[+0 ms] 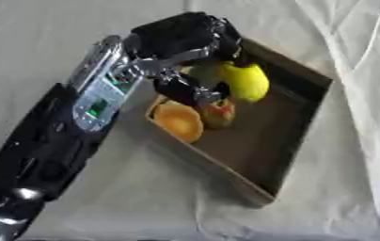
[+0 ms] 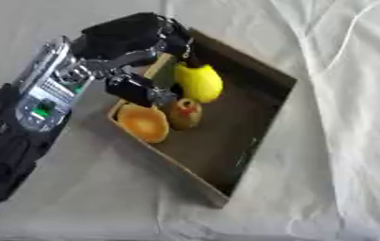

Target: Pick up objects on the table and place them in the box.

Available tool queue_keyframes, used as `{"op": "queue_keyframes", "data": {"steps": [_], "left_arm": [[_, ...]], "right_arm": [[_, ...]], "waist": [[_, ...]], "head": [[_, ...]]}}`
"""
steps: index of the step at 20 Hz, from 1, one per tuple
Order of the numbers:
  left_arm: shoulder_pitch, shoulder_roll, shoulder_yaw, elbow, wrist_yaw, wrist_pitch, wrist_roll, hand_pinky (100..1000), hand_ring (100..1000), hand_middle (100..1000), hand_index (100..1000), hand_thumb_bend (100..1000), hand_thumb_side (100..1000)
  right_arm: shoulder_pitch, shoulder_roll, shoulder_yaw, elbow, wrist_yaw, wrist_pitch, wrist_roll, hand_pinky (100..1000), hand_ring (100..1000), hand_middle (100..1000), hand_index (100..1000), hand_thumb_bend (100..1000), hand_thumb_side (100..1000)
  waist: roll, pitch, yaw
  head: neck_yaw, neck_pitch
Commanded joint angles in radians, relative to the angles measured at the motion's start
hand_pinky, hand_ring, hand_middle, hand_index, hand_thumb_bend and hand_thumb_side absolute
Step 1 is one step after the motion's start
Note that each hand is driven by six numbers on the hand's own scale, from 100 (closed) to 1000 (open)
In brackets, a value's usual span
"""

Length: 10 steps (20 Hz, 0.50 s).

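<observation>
My left hand reaches in from the lower left and hangs over the far left corner of the brown cardboard box. Its fingers and thumb are curled round a yellow lemon-like fruit, which is held up near the box's far rim. A pale green patch shows right behind the fruit, under the hand. An orange round piece and a small brown-yellow fruit with a red spot lie in the box by its left wall. My right hand is out of sight.
The table is covered with a wrinkled white cloth. The box lies askew, and its near right half holds nothing. My left forearm crosses the cloth left of the box.
</observation>
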Motion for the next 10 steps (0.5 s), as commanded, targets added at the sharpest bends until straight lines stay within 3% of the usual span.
{"op": "queue_keyframes", "data": {"steps": [1,2,4,10], "left_arm": [[-0.007,0.002,0.004,-0.001,-0.041,-0.001,-0.024,878,828,796,902,248,100],[-0.005,0.003,0.007,-0.001,-0.054,0.001,-0.029,918,870,835,927,309,100],[-0.002,0.006,0.015,-0.008,-0.076,0.005,-0.025,937,892,844,930,334,100],[0.003,0.014,0.045,-0.049,-0.072,0.024,0.017,908,878,829,914,275,100]], "right_arm": [[-0.003,-0.024,-0.015,-0.016,-0.010,0.005,0.001,869,748,666,837,100,527],[-0.002,-0.024,-0.014,-0.016,-0.010,0.005,0.002,869,748,666,837,100,528],[0.000,-0.023,-0.014,-0.016,-0.009,0.007,0.004,869,748,666,837,100,528],[-0.001,-0.023,-0.014,-0.016,-0.013,0.012,0.005,869,748,666,837,100,527]], "waist": [[-0.002,-0.016,-0.002],[-0.002,-0.017,-0.001],[-0.002,-0.018,0.001],[-0.004,-0.021,0.007]], "head": [[-0.005,-0.011],[-0.006,-0.011],[-0.007,-0.009],[-0.011,-0.008]]}}
